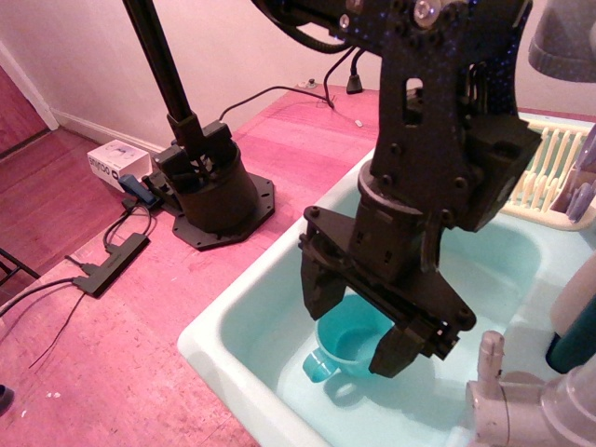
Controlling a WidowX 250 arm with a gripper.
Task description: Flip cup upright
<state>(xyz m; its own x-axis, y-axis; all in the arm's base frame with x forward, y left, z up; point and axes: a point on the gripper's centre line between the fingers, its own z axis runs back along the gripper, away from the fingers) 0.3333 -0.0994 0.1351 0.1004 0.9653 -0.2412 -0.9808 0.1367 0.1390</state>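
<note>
The teal cup (346,343) stands upright on the floor of the pale aqua sink basin (233,328), mouth up, its loop handle (317,365) pointing toward the front left. My black gripper (354,324) hangs directly over it, open. One finger (317,289) is at the cup's left rim and the other finger (396,352) is at its right rim. Neither finger presses the cup. The far part of the cup is hidden behind the gripper.
A cream dish rack (549,177) sits at the basin's far right. A grey faucet (521,400) stands at the front right. A dark bottle (573,340) is at the right edge. A black stand base (214,191) and cables sit on the pink surface at left.
</note>
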